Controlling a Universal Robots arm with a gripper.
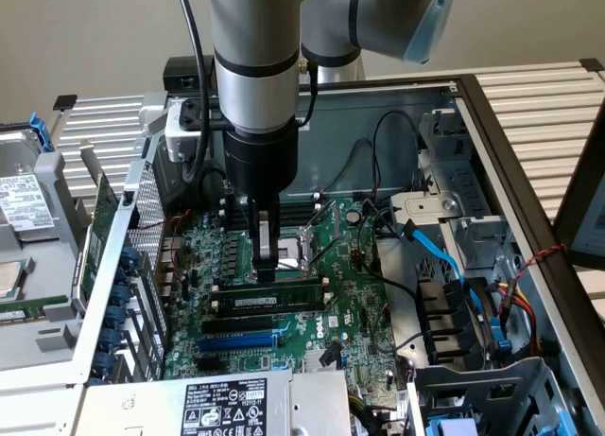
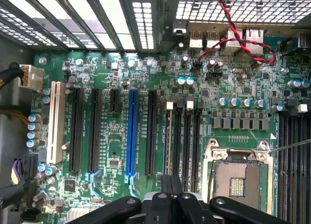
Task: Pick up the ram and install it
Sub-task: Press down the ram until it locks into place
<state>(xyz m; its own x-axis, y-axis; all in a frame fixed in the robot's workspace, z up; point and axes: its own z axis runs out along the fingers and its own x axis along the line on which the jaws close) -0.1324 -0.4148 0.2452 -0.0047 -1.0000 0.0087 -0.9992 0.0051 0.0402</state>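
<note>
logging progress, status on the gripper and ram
Gripper down over the motherboard, fingers close together. Ram seated upright in a slot just below the fingertips. Black cable lies on the board to the exterior view's right, clear of the gripper.

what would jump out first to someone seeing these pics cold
The big silver robot arm plunging into an open computer case, its gripper low over the green motherboard. Just under the gripper a ram stick lies in the slots beside the bare processor socket. In the wrist view, the long blue slot stands out among the black ones.
</note>
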